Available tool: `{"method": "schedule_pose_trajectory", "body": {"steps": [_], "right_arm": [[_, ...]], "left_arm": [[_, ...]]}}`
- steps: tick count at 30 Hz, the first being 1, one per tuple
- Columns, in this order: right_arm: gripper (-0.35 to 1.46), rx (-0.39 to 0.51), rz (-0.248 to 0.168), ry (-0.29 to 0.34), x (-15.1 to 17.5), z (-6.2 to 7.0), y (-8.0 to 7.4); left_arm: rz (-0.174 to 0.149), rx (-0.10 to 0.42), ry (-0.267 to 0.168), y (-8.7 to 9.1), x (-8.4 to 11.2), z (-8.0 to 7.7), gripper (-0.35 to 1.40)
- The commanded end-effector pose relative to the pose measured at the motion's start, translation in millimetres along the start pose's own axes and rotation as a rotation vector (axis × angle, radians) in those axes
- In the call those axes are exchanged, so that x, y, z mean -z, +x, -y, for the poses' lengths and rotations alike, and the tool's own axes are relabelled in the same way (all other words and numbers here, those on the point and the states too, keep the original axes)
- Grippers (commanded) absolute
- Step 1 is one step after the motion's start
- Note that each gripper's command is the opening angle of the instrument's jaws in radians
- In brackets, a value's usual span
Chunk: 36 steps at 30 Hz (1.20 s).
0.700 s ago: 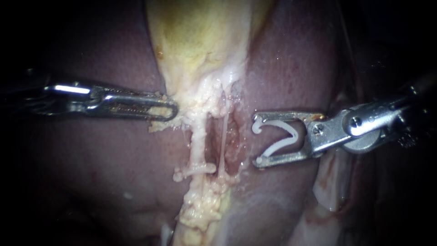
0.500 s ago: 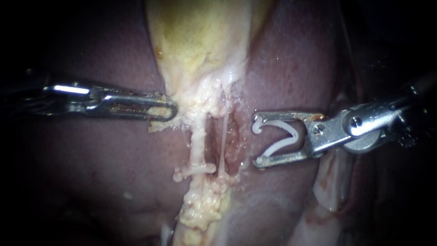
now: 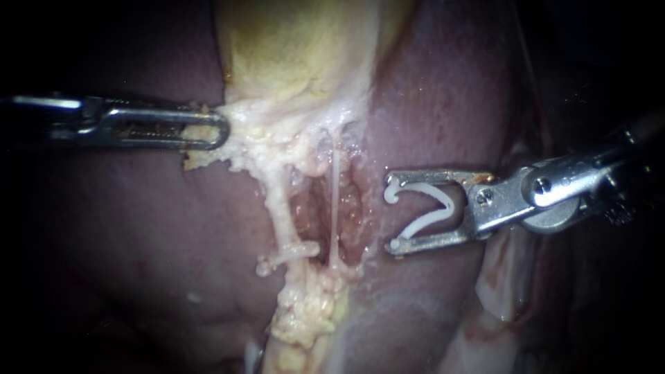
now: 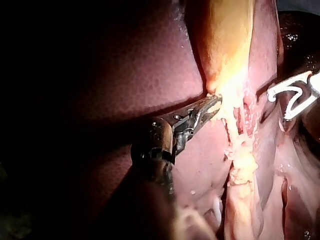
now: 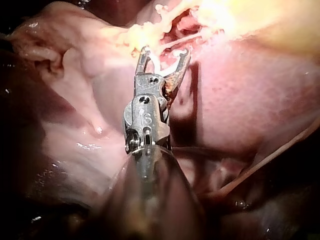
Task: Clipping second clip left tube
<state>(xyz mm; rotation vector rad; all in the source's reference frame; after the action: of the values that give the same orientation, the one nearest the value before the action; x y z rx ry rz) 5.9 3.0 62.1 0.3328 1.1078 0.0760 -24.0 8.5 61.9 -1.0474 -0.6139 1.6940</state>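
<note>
Dark maroon liver (image 3: pixel 138 228) fills the field, w/ the yellow-tan gallbladder (image 3: pixel 298 48) lying down its middle from the far edge. Below the gallbladder's neck two tubes run side by side over a raw pink pocket: the thick pale left tube (image 3: pixel 276 208) and the thin whitish right tube (image 3: pixel 334 201). What looks like a closed pale clip (image 3: pixel 291 255) sits across the left tube's lower end.

The left instrument (image 3: pixel 218 130) has its slim steel jaws clamped on pale fatty tissue (image 3: pixel 242 138) at the gallbladder's neck, drawing it toward the liver's left edge. The left tube looks taut and slanted. The right instrument (image 3: pixel 393 216) carries a white V-shaped plastic clip (image 3: pixel 424 226) seated btwn its wide-spread jaws, mouth facing the tubes. It is well apart from the left tube, w/ the right tube in btwn.

Judgement: approach phase, second clip not yet on. To do it well, the pull on the neck should be steady so the two tubes are spread apart. The clip mouth needs to pass the thin right tube w/o snagging it, then take only the left tube — above the seated clip, w/ a gap left, square to the tube. Both clip tips should show beyond the tube's far side before closing — else a partial bite or caught tissue is likely.
</note>
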Motion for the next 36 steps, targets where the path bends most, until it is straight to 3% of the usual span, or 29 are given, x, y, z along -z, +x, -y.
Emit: {"method": "schedule_pose_trajectory", "body": {"steps": [1, 11, 21, 30, 36], "right_arm": [[0.50, -0.001, 0.000, 0.000, 0.0, 0.0, 0.0], [0.50, -0.001, 0.001, -0.004, -0.2, 0.0, 0.1], [0.50, -0.002, -0.002, 0.004, -1.2, 0.2, 0.9], [0.50, -0.135, -0.035, 0.020, -4.1, 0.2, 2.5], [0.50, -0.207, -0.057, 0.051, -6.9, 0.7, 2.3]], "left_arm": [[-0.007, 0.002, 0.006, 0.1, 0.4, 0.1, -0.35], [-0.039, 0.008, 0.032, 0.6, 1.5, 0.1, -0.35], [-0.038, 0.006, 0.030, 0.5, 1.5, 0.0, -0.35], [-0.037, 0.007, 0.029, 0.5, 1.6, -0.2, -0.35], [-0.038, 0.008, 0.030, 0.4, 1.7, -0.5, -0.35]]}}
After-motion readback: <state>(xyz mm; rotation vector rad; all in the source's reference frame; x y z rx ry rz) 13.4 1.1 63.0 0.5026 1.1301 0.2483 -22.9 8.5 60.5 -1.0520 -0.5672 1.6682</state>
